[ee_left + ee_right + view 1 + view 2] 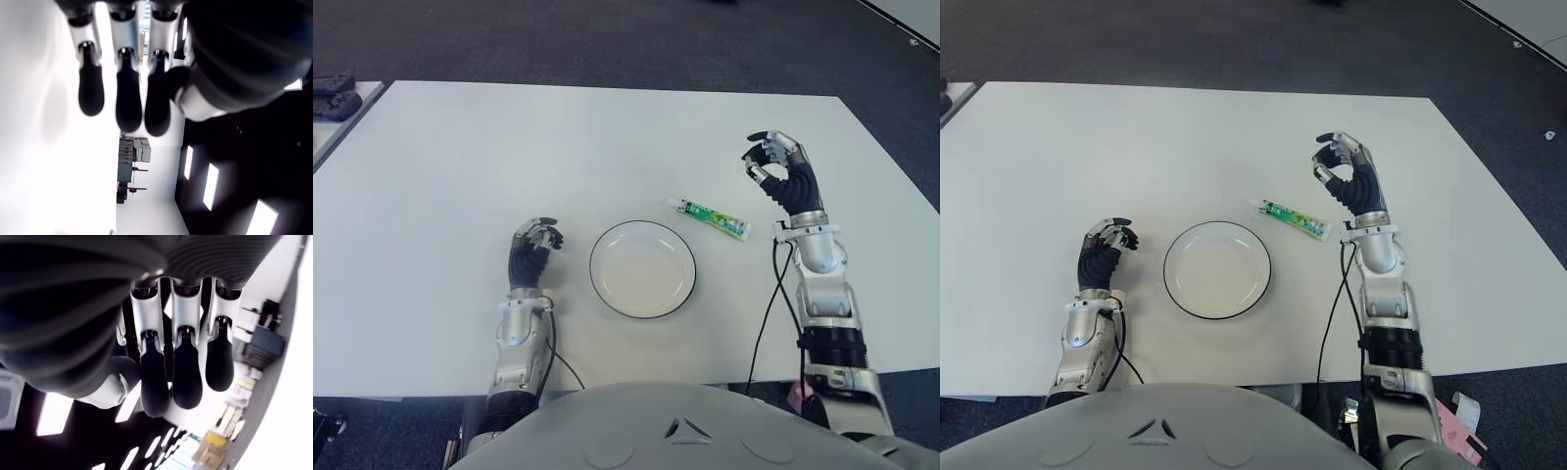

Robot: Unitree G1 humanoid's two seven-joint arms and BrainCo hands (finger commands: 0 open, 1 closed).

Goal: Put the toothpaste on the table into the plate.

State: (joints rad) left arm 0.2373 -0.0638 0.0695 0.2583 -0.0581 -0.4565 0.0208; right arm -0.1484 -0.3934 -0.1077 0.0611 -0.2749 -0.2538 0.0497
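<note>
The toothpaste is a slim tube with a white and green printed body, lying flat on the white table. It lies slantwise, one end toward the far left and the other toward the near right. Its marking is too small to read. The tube sits just beside the plate, off the plate's far right rim and not touching it.

The plate is round and white with a thin dark edge, and nothing lies in it. It stands near the front edge of the table, between the two arms.

The right hand is raised over the table to the right of the toothpaste and a little beyond it, apart from the tube. Its fingers are curled inward toward the thumb, with nothing between them; the right wrist view shows the three dark fingertips bent down side by side and empty.

The left hand shows to the left of the plate, near it but apart. Its fingers are curled too and hold nothing.

At the far left edge some dark objects lie on a neighbouring surface.
</note>
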